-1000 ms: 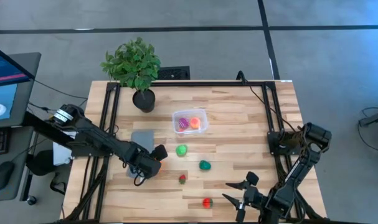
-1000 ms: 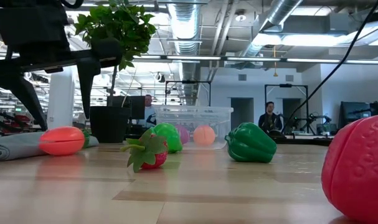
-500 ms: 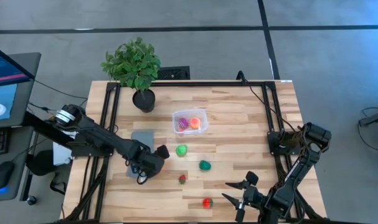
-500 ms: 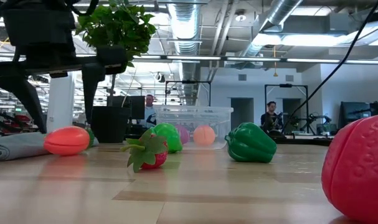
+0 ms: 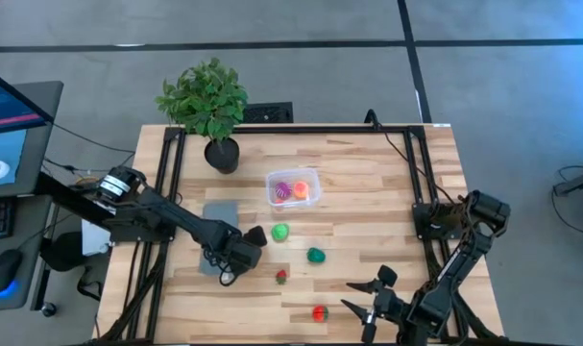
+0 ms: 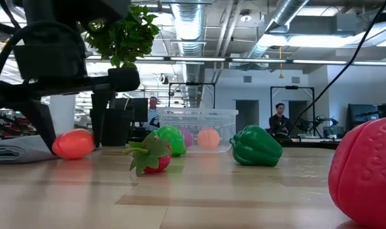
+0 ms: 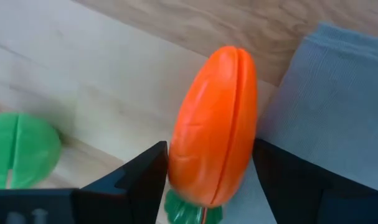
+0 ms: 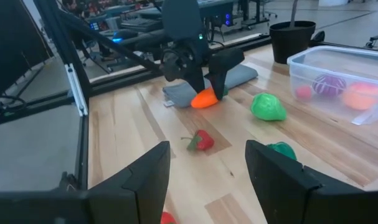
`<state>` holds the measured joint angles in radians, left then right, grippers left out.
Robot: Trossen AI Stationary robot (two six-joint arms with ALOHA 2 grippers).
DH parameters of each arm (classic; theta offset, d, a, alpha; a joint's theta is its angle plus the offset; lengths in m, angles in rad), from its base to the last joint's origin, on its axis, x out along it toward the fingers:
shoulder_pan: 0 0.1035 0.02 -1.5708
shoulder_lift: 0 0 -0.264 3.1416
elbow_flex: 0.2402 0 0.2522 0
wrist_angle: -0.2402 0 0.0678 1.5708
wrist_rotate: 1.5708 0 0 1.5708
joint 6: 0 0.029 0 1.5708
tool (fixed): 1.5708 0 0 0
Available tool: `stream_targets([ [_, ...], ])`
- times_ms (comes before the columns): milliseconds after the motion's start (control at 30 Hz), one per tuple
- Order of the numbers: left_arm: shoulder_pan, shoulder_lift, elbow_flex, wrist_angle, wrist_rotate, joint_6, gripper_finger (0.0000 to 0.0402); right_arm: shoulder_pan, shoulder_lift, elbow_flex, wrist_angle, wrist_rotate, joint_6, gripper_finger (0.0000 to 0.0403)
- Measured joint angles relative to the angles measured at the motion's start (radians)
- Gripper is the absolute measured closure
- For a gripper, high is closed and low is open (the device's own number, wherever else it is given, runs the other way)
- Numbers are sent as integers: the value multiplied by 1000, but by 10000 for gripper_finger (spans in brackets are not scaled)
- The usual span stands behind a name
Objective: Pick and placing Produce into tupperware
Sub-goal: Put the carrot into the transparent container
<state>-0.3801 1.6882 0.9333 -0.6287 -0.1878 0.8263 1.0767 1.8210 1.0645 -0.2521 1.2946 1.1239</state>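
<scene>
So at this point I had the left gripper (image 7: 207,180) down by the grey cloth (image 5: 219,213), jaws apart with the orange carrot (image 7: 213,127) sitting between them. They looked close on both sides, but I couldn't tell whether they were actually touching it, so I wouldn't call it clamped.

The right gripper (image 8: 207,171) was parked near the counter's front right corner, jaws wide apart and empty.

The tupperware (image 5: 294,187) sat mid-counter with a purple piece (image 5: 282,190) and an orange piece (image 5: 301,188) already in it. Loose on the wood were a light green piece (image 5: 279,232), the dark green pepper (image 5: 315,255), a strawberry (image 5: 281,277) and a red one (image 5: 318,312) near the front edge.

My worry was that the carrot is smooth and tapered, so an off-centre squeeze could squirt it out sideways or roll it onto the cloth. A jaw tip could also snag the cloth and drag it along.

The counter (image 5: 368,192) was pale wood planks with a black rail frame, and a potted plant (image 5: 206,106) at the back left. Behind it was an open office with exposed ducts, screens, and a couple of people (image 6: 278,119) way back.
</scene>
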Motion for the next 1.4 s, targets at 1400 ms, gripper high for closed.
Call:
stream_targets([
  [1400, 33, -3, 292, -171, -252, -189, 245, 3, 0, 0, 15, -12, -7, 170],
])
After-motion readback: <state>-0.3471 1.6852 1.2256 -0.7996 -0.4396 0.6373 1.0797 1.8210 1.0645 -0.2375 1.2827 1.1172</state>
